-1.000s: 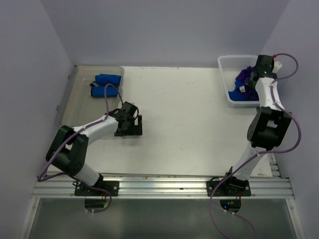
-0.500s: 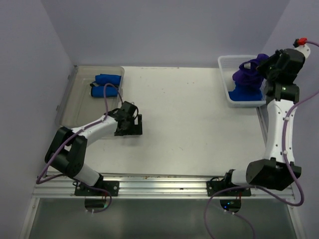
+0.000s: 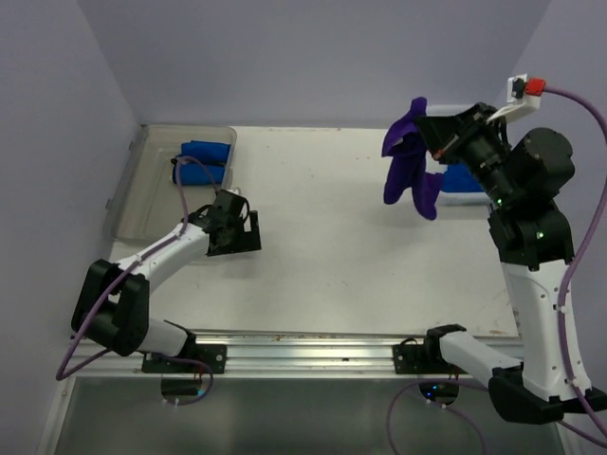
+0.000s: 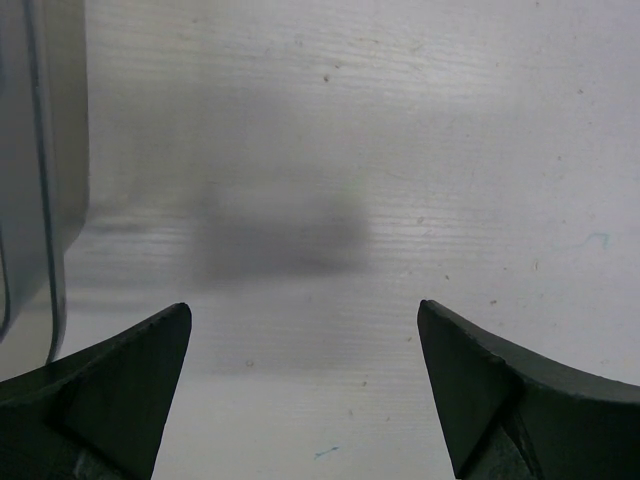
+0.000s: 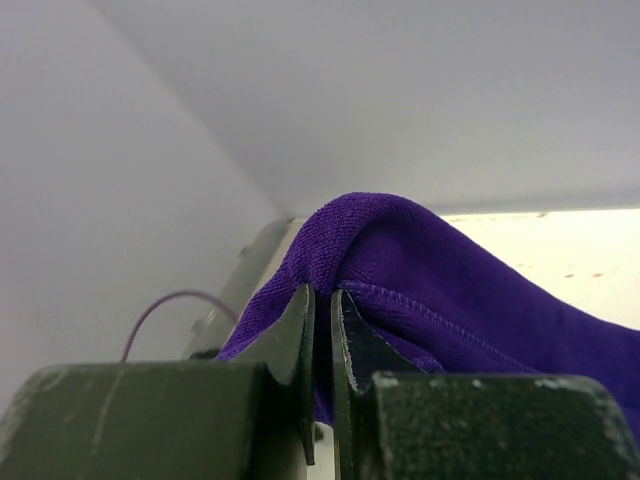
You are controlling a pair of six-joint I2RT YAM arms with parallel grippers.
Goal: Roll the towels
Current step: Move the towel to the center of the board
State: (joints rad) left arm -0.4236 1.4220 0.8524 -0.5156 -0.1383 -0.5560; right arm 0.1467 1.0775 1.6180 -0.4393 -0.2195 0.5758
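My right gripper (image 3: 424,125) is shut on a purple towel (image 3: 406,161) and holds it high in the air, left of the white basket (image 3: 434,186); the towel hangs down loosely. In the right wrist view the towel (image 5: 470,300) is pinched between the closed fingers (image 5: 300,330). A blue towel (image 3: 465,178) lies in the basket. Two rolled blue towels (image 3: 202,159) lie in the clear bin (image 3: 137,190) at the far left. My left gripper (image 3: 239,230) is open and empty, low over the bare table (image 4: 400,150) beside the bin.
The clear bin's edge (image 4: 45,200) shows at the left of the left wrist view. Purple-grey walls stand on three sides. A metal rail (image 3: 313,355) runs along the near edge, with both arm bases on it.
My right arm has lifted the purple towel out of the basket and swung it up and left. My left gripper has shifted slightly left, toward the bin.
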